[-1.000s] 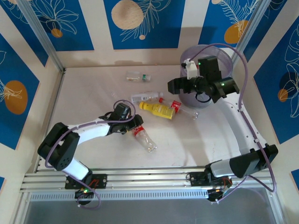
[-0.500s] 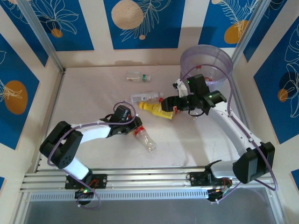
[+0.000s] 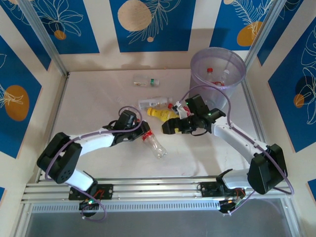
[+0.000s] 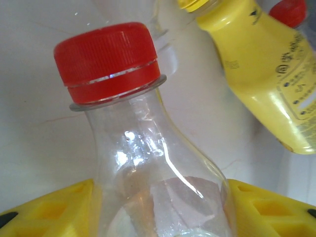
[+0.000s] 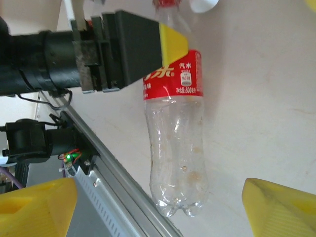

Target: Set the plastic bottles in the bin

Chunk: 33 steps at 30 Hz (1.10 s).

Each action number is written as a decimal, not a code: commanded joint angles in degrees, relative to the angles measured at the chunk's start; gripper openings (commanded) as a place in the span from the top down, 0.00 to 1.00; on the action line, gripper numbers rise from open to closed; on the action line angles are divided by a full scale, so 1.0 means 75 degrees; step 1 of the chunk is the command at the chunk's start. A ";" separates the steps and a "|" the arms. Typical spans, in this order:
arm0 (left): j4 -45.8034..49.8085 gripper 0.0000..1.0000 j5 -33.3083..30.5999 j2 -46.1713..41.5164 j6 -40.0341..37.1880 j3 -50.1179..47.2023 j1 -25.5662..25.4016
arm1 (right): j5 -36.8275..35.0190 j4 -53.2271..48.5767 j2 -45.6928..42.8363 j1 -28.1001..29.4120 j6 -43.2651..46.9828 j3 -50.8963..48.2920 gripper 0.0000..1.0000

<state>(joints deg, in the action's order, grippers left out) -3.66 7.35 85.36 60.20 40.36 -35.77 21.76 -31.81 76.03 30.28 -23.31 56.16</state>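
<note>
The left hand (image 3: 140, 132) is clamped on the shoulder of the clear, red-labelled plastic bottle (image 3: 154, 146). The bottle lies on the white counter (image 3: 98, 98), base pointing near-right (the tall translucent purple bin (image 3: 197, 85) stands far-right, nearer the spread, empty right hand (image 3: 172, 126)).

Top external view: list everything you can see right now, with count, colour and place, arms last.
bin: one, translucent pale purple, far right of the table.
bottles in the bin: count unclear, clear, one red cap showing.
green-cap bottle: one, clear, lying far centre.
red-cap bottle: one, clear, lying mid-table beside the yellow one.
yellow bottle: one, yellow, mid-table, partly covered by the right gripper.
red-label bottle: one, clear with red cap, near centre.
table: one, white.
left gripper: jaws closed on the red-label bottle.
right gripper: jaws open, holding nothing, by the yellow bottle.
</note>
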 commanded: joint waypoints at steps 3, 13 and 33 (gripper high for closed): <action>0.0118 0.59 -0.0008 -0.0566 0.0074 0.0085 0.0074 | 0.0531 0.0626 0.0333 0.0231 -0.0380 -0.0359 0.13; -0.0633 0.62 0.0300 -0.0805 0.0297 0.0318 0.0172 | 0.0984 0.1464 0.1395 0.0566 -0.0572 -0.0177 0.16; -0.1469 0.58 0.0884 -0.0165 0.0432 0.0794 0.0182 | 0.1241 0.2039 0.1965 0.0427 -0.0699 0.0000 0.44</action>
<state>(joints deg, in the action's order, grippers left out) -12.86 12.71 84.36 63.35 44.16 -34.72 29.82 -16.71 90.32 34.09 -28.53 54.61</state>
